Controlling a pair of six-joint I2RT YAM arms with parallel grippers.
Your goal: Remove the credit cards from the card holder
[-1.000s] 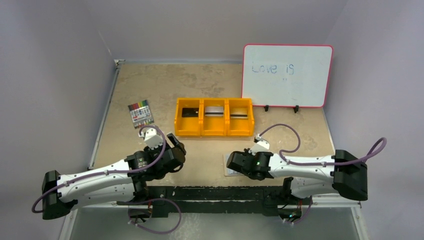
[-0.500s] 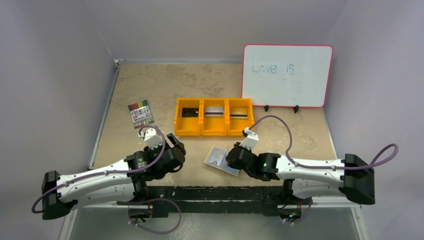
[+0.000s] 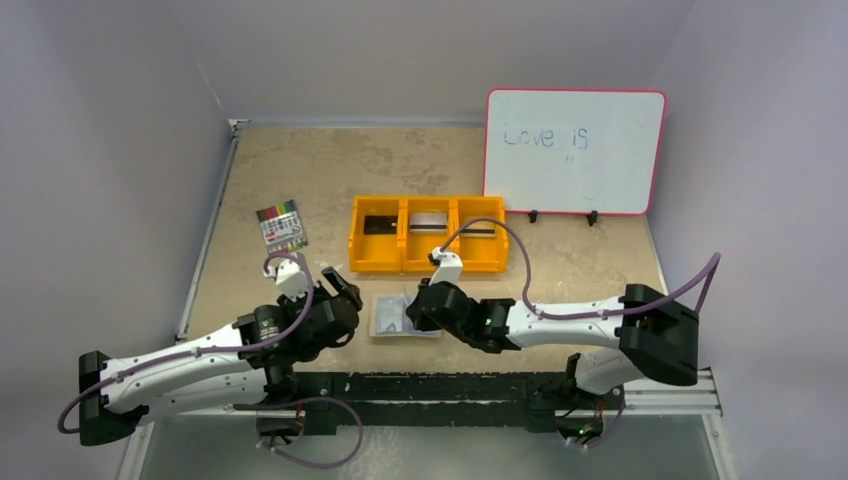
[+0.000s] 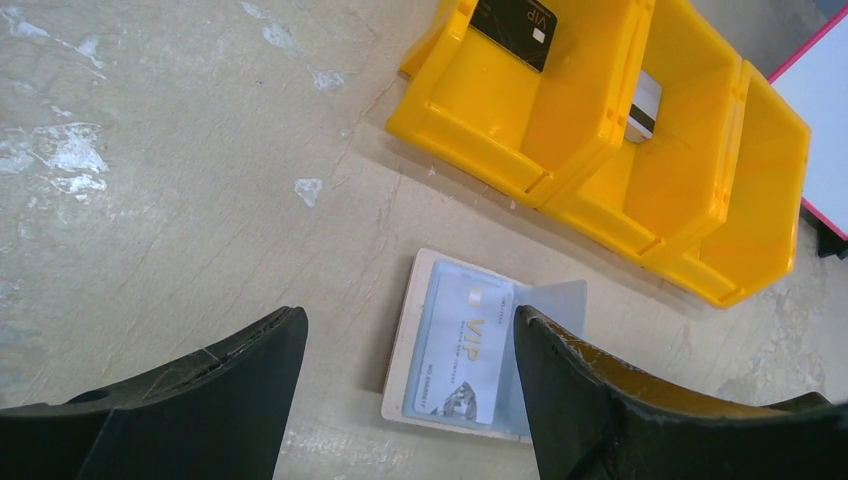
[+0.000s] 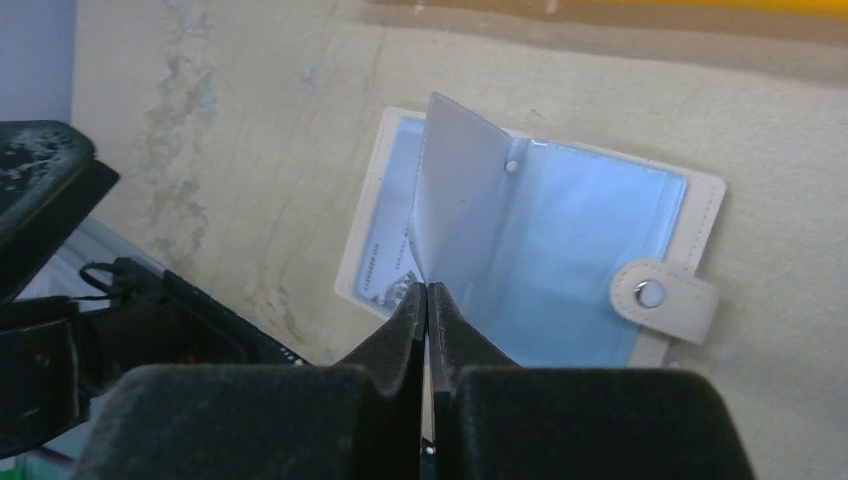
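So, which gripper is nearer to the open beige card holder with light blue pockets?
Right. The right gripper is shut on a clear page of the card holder; the left gripper hangs open beside it, not touching.

Left arm extends forward and lies low, wrist pitched down. Left gripper [image 4: 405, 322] is open, jaws spread wide. Right arm reaches across toward the left arm, forearm near level. Right gripper [image 5: 428, 290] is closed, fingertips pinching the near edge of the card holder's [image 5: 590, 250] raised clear leaf.
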